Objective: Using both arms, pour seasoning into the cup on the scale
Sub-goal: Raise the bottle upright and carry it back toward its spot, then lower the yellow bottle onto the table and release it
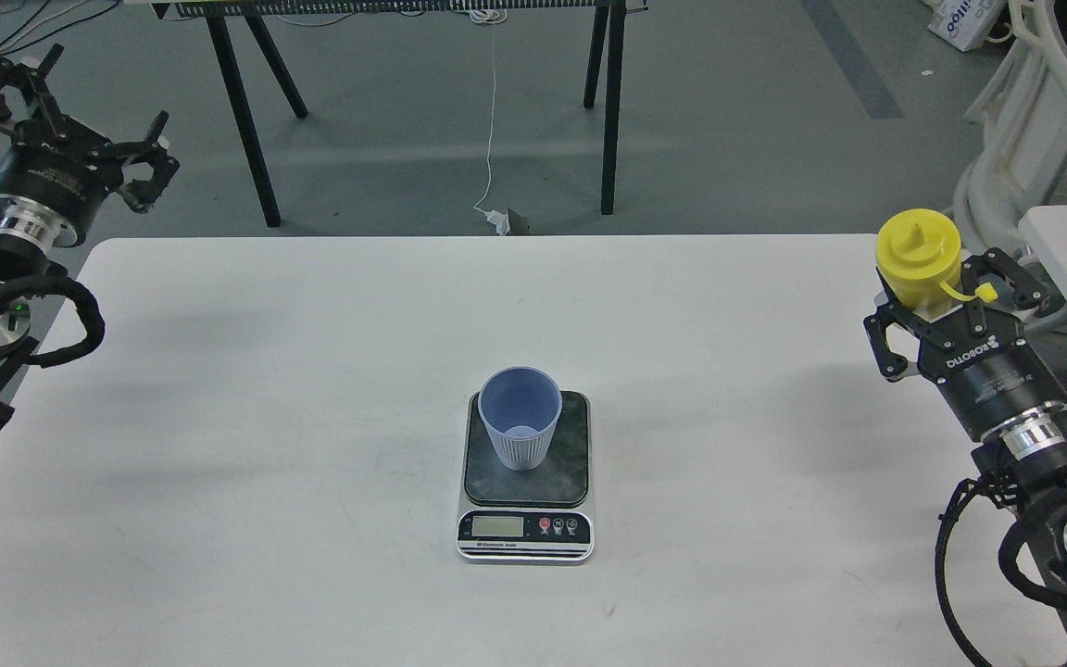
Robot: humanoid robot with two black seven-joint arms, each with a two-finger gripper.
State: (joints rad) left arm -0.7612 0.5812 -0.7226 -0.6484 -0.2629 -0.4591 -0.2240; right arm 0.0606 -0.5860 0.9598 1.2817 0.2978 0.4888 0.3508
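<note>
A big white tabletop (219, 445) fills most of the view; near its middle, a little toward the front, sits a flat kitchen scale (525, 474) with a dark plate on top and a silver base; the front strip of the scale has a small grey screen (497, 526) and round buttons (558, 525) beside it.

A pale blue cup (520, 418) stands upright on the dark plate, toward the back left part of it; the cup has thin lines running up its sides, and it is wider at the top than at the bottom; I can see down inside it to the bottom.

At the right edge of the tabletop is the right pincer (946, 301); its black fingers are clamped around a yellow squeeze bottle (918, 257); the bottle stands upright with its pointy tip at the top, and a thin yellow cap strap (971, 292) sticks out to its right side; the bottle is well apart from the cup and the scale.

Far off on the left side, past the corner of the tabletop, is the left pincer (80, 111); its black fingers are spread apart and hold nothing; it is well apart from the cup too.

Behind the tabletop is a grey floor (728, 120); black table legs (239, 111) stand on it, and a thin white cord (492, 120) hangs down to the floor between them.
</note>
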